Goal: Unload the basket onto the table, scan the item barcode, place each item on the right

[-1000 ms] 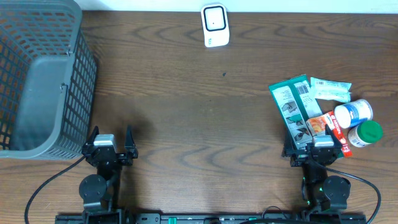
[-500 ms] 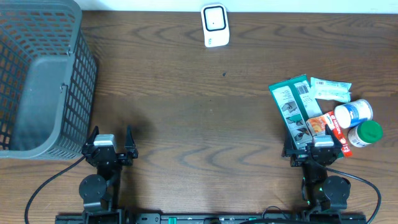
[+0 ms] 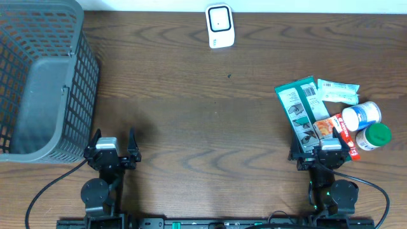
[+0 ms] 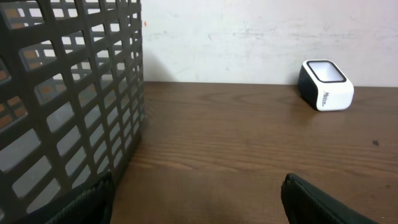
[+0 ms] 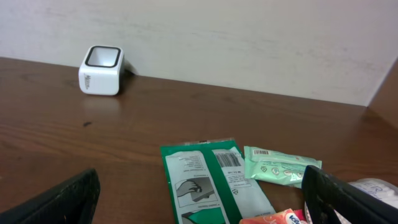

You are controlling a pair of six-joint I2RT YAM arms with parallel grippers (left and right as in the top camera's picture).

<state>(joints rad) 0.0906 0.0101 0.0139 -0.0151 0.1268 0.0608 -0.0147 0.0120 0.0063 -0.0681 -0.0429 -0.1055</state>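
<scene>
Overhead, nothing has shifted: left tool (image 3: 113,135) and right tool (image 3: 321,141) both stand wide open, empty

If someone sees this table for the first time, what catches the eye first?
The big grey mesh basket fills the far left corner. On the right lies a colourful heap of packets and bottles, a long green packet the largest. A small white scanner stands alone at the middle of the far edge.

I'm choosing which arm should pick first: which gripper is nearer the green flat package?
Right. The right gripper sits at the near end of the green package. The left gripper is far off on the opposite side, beside the basket.
</scene>
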